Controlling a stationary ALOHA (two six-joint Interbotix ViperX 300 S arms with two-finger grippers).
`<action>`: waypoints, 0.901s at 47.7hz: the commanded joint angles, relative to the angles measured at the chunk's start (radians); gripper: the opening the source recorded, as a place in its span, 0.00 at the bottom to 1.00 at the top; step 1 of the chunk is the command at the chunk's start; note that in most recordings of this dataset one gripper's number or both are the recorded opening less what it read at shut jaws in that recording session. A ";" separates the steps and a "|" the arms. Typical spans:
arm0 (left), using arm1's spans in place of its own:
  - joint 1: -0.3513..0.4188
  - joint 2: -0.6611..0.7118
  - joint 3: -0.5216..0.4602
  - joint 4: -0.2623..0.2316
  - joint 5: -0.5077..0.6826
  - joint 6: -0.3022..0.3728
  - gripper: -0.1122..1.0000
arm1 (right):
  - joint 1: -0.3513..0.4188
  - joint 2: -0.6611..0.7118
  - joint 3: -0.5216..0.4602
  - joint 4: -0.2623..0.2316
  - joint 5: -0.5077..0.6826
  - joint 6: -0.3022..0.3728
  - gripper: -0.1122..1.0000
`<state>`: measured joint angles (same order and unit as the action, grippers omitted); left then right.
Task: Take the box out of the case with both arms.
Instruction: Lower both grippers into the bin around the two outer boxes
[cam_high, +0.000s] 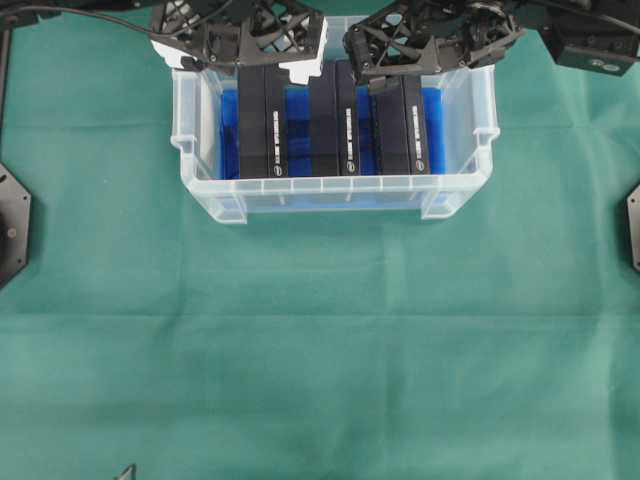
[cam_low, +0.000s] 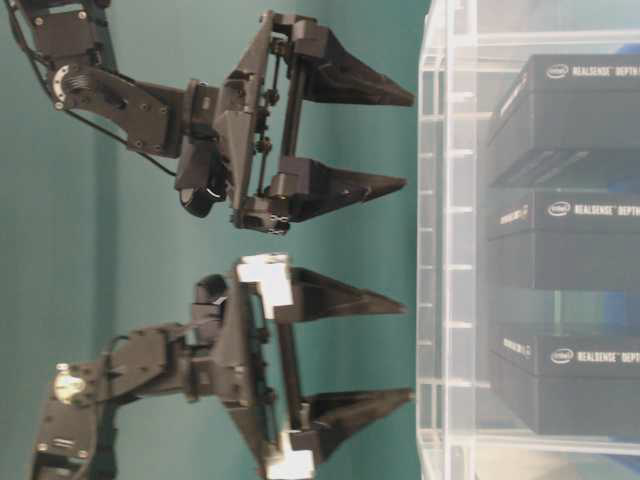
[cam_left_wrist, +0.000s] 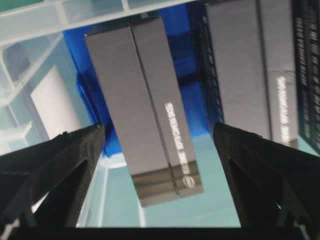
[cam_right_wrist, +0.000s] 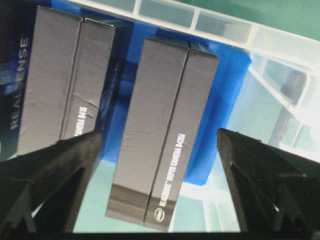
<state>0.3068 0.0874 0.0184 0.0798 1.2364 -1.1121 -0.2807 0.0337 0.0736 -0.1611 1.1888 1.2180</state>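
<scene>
Overhead: case (cam_high: 205, 190) on green cloth (cam_high: 320, 340), three black boxes upright inside on blue sheet (cam_high: 230, 135). Table-level: my left gripper (cam_low: 405, 348) and right gripper (cam_low: 408, 140) both spread wide, just short of case. Wrist views: left box (cam_left_wrist: 145, 105), right box (cam_right_wrist: 162, 130) framed between my fingers, untouched.

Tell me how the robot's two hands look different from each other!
The left black lattice-framed hand has white plastic parts at its sides; the right black lattice-framed hand looks all black from above. The left hand hangs over the left black cardboard box in the clear plastic case, the right hand over the right black cardboard box. Both hands are open wide and holding nothing.
</scene>
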 joint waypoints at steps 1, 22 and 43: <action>-0.003 -0.017 0.011 0.005 -0.026 -0.003 0.87 | 0.005 -0.009 0.011 0.002 -0.029 -0.002 0.95; -0.005 0.028 0.057 0.005 -0.075 -0.003 0.87 | 0.008 0.034 0.083 0.002 -0.126 0.002 0.95; -0.005 0.044 0.109 0.005 -0.077 -0.003 0.87 | 0.011 0.048 0.118 0.002 -0.167 0.002 0.95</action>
<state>0.3037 0.1488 0.1289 0.0813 1.1582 -1.1152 -0.2746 0.0905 0.1994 -0.1611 1.0293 1.2195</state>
